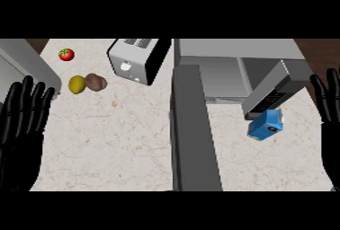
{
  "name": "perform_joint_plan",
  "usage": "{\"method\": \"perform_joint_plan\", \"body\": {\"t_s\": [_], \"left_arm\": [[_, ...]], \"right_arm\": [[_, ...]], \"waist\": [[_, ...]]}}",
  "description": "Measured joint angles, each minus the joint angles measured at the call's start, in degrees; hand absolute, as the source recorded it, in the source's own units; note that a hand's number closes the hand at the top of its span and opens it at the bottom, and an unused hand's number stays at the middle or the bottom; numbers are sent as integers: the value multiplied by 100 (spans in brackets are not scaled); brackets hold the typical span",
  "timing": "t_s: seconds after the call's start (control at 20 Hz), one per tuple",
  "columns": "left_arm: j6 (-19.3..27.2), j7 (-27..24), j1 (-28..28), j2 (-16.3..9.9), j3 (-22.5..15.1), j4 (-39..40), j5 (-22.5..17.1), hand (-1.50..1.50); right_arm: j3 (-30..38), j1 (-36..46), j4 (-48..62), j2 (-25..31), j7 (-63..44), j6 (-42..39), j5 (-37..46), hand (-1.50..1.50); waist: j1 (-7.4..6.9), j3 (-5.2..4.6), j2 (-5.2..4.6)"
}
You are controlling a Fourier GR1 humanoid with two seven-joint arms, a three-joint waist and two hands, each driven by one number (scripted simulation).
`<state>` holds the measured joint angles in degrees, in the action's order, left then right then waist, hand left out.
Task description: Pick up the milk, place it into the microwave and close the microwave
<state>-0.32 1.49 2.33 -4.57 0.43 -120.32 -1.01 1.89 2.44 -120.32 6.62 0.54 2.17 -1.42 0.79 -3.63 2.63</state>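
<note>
Milk [267,125]: blue carton, tilted on the counter at right, its far end tucked just under the microwave's front corner. Microwave [235,60]: grey box at far right, open. Its door [192,130] swings out toward the near edge, left of the milk.

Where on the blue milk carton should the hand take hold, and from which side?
Probably the milk carton's flat side faces, taken at mid-body by the right hand, which shows open at the right edge. Come from the right: the microwave and its open door crowd the other sides.
</note>
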Motion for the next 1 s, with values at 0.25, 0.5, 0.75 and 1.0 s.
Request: {"method": "perform_joint_plan", "body": {"t_s": [0.25,0.5,0.75,1.0], "left_arm": [[-30,-137,-29,-30,53,-24,14,-150],[26,176,9,156,26,7,-267,-150],[-195,106,388,126,248,-108,-684,-150],[-419,-69,958,214,189,-360,-798,-150]], "right_arm": [[133,370,146,34,-274,224,184,-150],[-16,779,400,-140,-848,77,-400,-150],[-198,790,391,-278,-1075,-3,-645,-150],[-218,835,420,-366,-1103,226,-397,-150]], "waist": [[-78,256,-187],[-119,332,-244],[-109,353,-253],[-108,359,-256]]}}
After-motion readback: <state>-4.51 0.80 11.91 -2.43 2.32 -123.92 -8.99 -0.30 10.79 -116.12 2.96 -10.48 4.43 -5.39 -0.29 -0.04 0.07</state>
